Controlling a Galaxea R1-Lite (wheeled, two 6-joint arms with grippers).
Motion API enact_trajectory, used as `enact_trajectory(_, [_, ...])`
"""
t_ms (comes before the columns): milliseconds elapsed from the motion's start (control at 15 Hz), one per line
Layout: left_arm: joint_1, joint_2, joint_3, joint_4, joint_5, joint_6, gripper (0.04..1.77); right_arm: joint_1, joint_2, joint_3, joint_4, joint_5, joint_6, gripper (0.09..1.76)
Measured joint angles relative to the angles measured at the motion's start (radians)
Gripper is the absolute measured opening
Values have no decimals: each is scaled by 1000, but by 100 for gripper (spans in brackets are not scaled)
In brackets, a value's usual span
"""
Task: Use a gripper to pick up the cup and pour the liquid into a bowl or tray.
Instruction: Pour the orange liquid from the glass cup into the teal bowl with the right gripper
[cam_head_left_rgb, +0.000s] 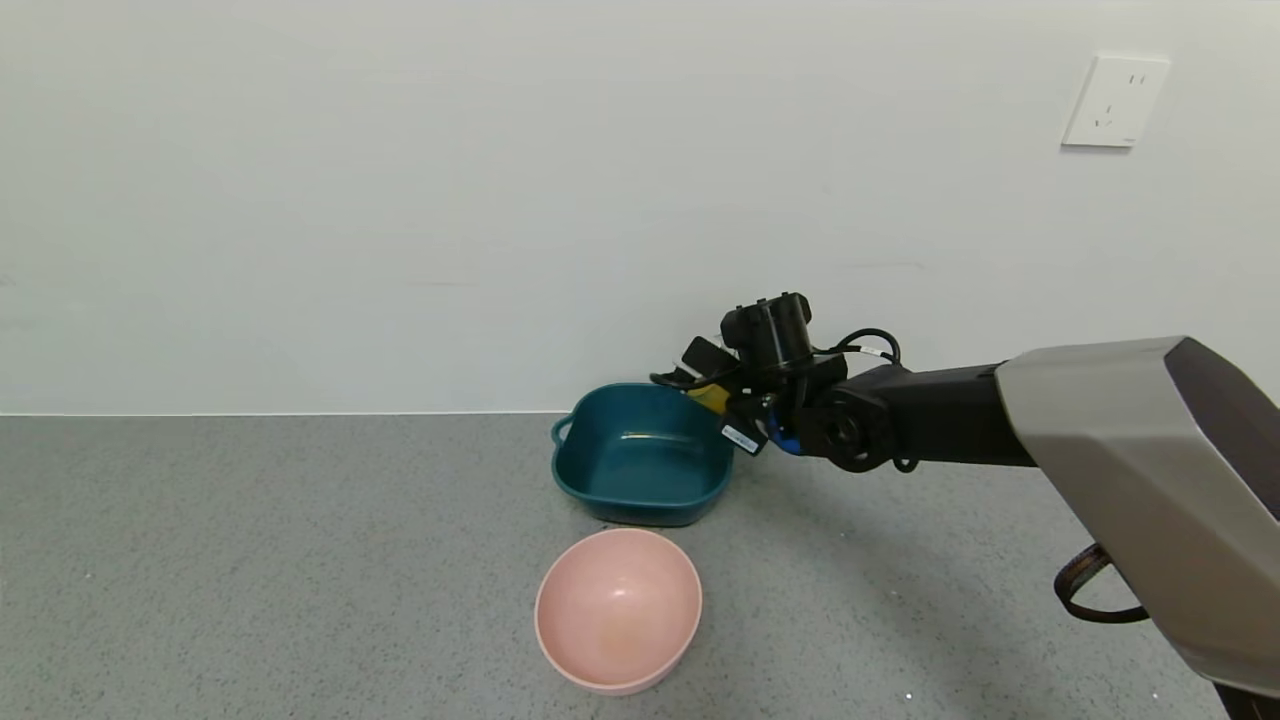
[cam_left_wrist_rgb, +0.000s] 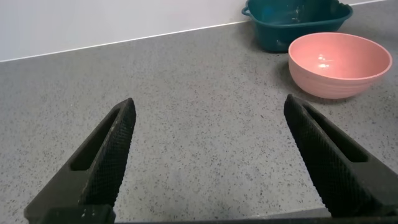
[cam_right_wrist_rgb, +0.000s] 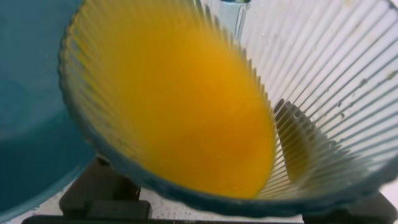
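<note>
- Right gripper (cam_head_left_rgb: 722, 395) clamped on cup (cam_right_wrist_rgb: 311, 93), tilted at teal dish (cam_head_left_rgb: 640, 455) rim.
- Liquid (cam_right_wrist_rgb: 180, 106) at lip; dish looks dry, pour pending.
- Left gripper (cam_left_wrist_rgb: 208, 155) apart, idle.

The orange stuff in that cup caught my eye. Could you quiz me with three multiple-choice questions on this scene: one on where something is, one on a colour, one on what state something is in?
1. Where is the right pincer?
A. at the teal dish's rim
B. over the pink bowl
C. by the wall socket

2. What colour is the liquid?
A. green
B. orange-yellow
C. clear

3. How is the cup held?
A. upright on the table
C. lying empty in the pink bowl
B. tipped, with liquid up to its lip

Answers:
1 A: the head view shows it at the far right rim of the teal dish, away from the pink bowl.
2 B: the right wrist view shows it opaque orange-yellow.
3 B: the liquid lies along the cup's ribbed side, with the teal dish behind.
</note>
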Motion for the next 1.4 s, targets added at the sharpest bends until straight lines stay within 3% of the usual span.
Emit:
enact_trajectory(667, [0,0,0,0,0,0,172,19,44,-77,30,-57,-225,135])
enact_trajectory(1400, [0,0,0,0,0,0,172,10,53,-84,13,-144,-439,135])
